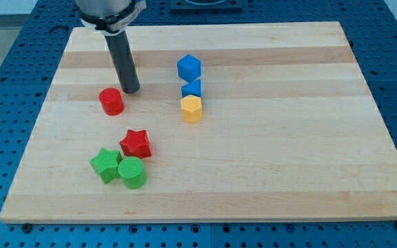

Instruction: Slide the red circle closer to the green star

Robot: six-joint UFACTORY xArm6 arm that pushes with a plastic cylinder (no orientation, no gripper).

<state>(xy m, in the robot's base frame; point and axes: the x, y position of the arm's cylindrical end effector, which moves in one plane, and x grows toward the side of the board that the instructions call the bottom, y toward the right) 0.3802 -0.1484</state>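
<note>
My tip [131, 90] has no jaws. The red circle [112, 101], light, rigid, likely slides easily; push its top-side face toward the green star [105, 164].

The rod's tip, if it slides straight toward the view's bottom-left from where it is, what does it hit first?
Most likely the red circle. My tip sits just to its upper right, apparently a little apart. Further along that line lies bare table, though exact alignment is hard to judge.
</note>
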